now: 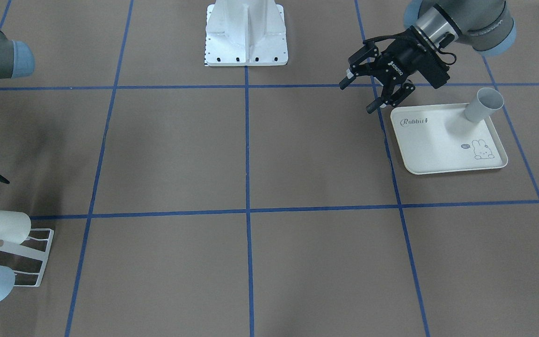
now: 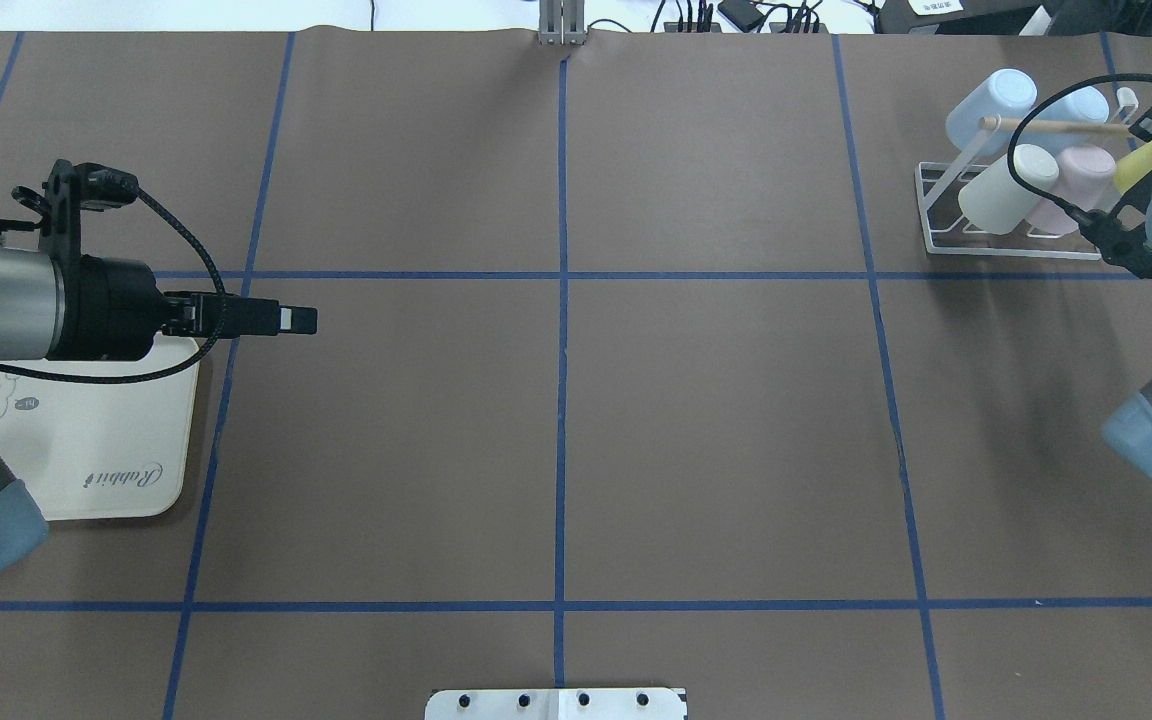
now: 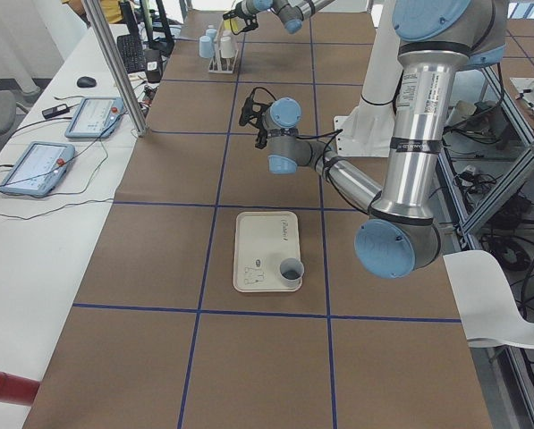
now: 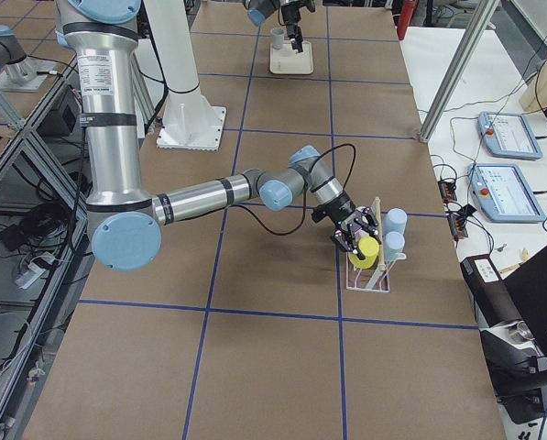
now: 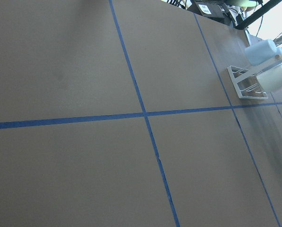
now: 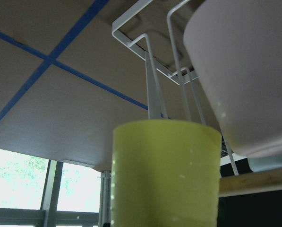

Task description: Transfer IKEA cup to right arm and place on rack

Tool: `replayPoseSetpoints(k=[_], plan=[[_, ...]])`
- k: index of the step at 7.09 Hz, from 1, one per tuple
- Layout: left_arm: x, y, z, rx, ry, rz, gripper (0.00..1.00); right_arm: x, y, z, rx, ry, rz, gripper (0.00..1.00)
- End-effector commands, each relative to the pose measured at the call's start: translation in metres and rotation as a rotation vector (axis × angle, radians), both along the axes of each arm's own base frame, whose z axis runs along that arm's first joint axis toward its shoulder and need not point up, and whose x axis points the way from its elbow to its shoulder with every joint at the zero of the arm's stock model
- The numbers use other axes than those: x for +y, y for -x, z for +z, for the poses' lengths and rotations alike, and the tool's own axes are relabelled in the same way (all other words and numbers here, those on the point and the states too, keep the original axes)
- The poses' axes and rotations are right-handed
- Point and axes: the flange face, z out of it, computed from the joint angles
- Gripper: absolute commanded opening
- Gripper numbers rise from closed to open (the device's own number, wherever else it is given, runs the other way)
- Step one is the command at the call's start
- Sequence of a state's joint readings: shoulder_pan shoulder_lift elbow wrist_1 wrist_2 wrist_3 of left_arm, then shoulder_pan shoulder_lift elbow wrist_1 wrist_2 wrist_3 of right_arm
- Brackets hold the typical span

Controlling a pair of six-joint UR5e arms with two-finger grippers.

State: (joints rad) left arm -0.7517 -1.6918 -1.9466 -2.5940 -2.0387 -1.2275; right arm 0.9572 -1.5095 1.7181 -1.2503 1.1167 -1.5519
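We find the right gripper [image 4: 355, 235] closed on the yellow cup [image 6: 166, 175], which fills the lower centre of its wrist view. The fingers do not show there, so we judge the hold from the side and overhead views. The cup is at the rack [image 6: 153, 90], just beside the pink cup [image 6: 244, 71] and near the wooden rod [image 6: 254, 185]; we cannot tell whether it touches a bar. Its long axis runs away from the wrist toward the rack's slanted bar, so in our judgement seating turns on aligning that axis with a free bar. The left gripper [image 1: 356, 97] stands wide open and empty, well apart across the table, beside the tray [image 1: 433, 145] bearing a grey cup [image 1: 482, 106]. The right arm is plainly nearer.
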Motion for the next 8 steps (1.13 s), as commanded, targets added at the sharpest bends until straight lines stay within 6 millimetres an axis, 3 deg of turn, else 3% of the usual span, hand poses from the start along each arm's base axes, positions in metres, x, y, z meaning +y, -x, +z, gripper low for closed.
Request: replayPoseSetpoints(k=[1, 2, 3, 6, 7, 8], plan=[[0.0, 0.0, -0.001, 0.001, -0.001, 0.0, 1.0, 0.0, 0.001, -0.001, -0.006, -0.003, 0.0, 0.81], [0.0, 0.0, -0.001, 0.001, -0.002, 0.0, 1.0, -0.001, 0.001, -0.002, -0.009, -0.004, 0.0, 0.92], [0.0, 0.0, -0.001, 0.002, -0.003, 0.002, 1.0, -0.001, 0.001, -0.004, -0.012, -0.008, 0.0, 0.96], [0.001, 0.005, -0.001, -0.002, -0.01, 0.005, 1.0, -0.001, 0.001, -0.02, -0.04, -0.031, 0.006, 0.97], [0.004, 0.014, 0.015, -0.028, 0.006, 0.009, 1.0, 0.002, 0.002, -0.032, -0.126, -0.043, 0.051, 0.97], [0.0, 0.04, 0.035, -0.087, -0.058, -0.024, 1.0, 0.006, 0.006, -0.037, -0.251, -0.02, 0.099, 0.98]])
